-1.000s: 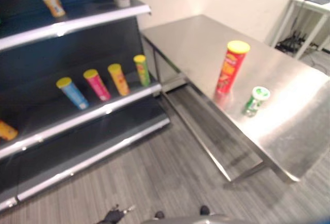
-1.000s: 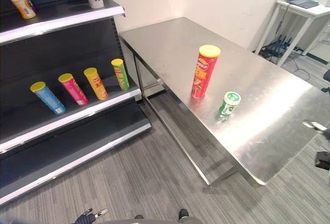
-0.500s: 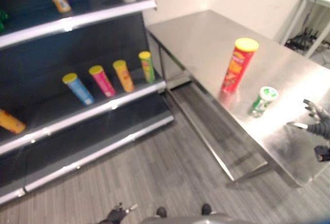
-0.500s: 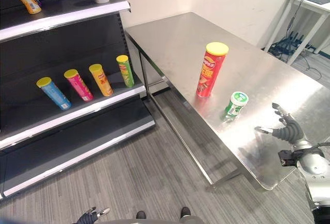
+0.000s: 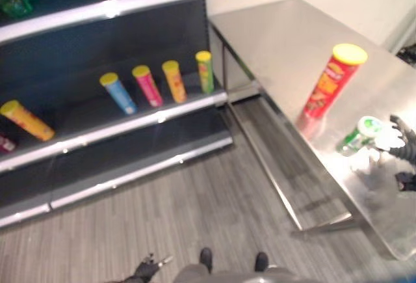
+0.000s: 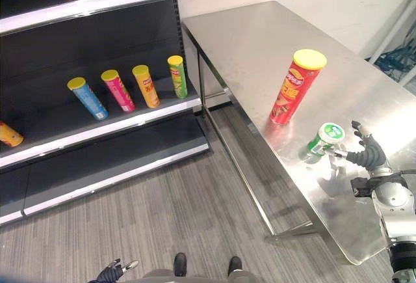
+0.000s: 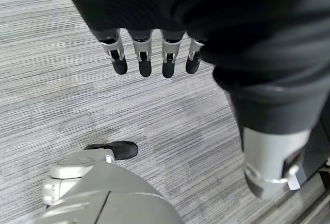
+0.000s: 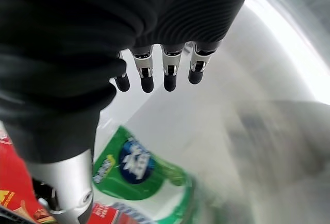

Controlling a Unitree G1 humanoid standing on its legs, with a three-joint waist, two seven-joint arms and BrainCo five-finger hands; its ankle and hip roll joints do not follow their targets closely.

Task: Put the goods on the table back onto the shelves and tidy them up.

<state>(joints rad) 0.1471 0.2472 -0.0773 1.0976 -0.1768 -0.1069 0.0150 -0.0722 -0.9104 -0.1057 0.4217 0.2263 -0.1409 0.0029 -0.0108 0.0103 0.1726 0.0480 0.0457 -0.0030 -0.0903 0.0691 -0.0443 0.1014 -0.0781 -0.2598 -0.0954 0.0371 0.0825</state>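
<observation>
Green tub [image 6: 324,140]: stands up on the table [image 6: 260,49], right side of the frame.
Right hand [image 6: 367,153]: fingers spread, just right of the tub, nearer.
Left hand [image 6: 112,272]: low, bottom edge, fingers loose.

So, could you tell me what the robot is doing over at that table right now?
Its right hand, fingers open, is beside the small green white-lidded container on the steel table, not gripping it. A tall red yellow-lidded canister stands nearby. The left hand hangs open above the floor. Six coloured canisters stand on the dark shelf.
</observation>
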